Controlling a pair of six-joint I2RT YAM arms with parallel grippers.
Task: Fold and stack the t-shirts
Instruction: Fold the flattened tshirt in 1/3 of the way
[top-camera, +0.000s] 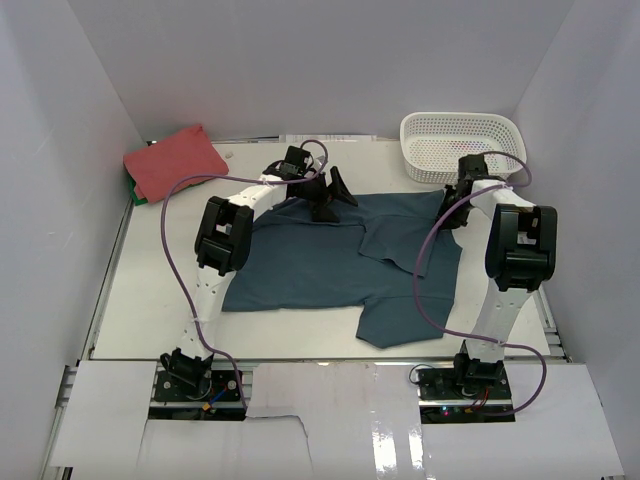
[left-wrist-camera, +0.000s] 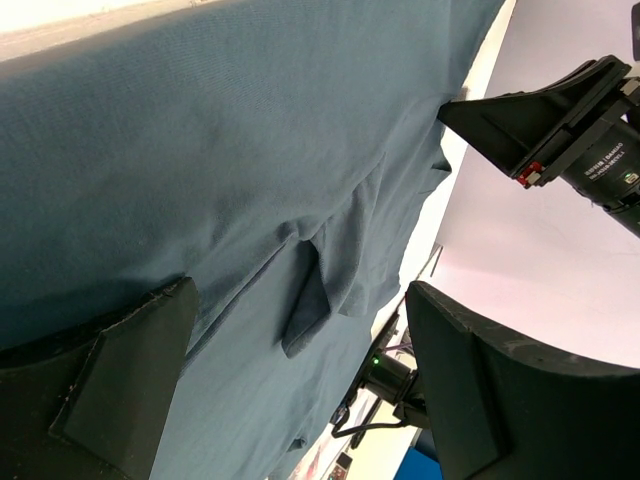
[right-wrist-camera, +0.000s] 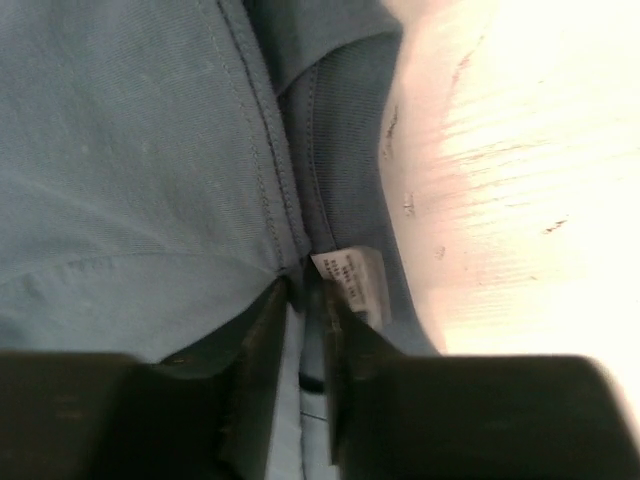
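The dark teal t-shirt lies spread on the table, its right side folded over and one sleeve hanging toward the front edge. My right gripper is slightly open at the shirt's collar edge, right beside the white neck label. Over the shirt's far edge hovers my left gripper, jaws wide open and nothing between them; below it the teal cloth shows soft wrinkles. The coral-red t-shirt rests folded at the back left corner.
A white lattice basket stands at the back right, just behind the right wrist. Something green peeks out under the red shirt. White walls close in the table on three sides.
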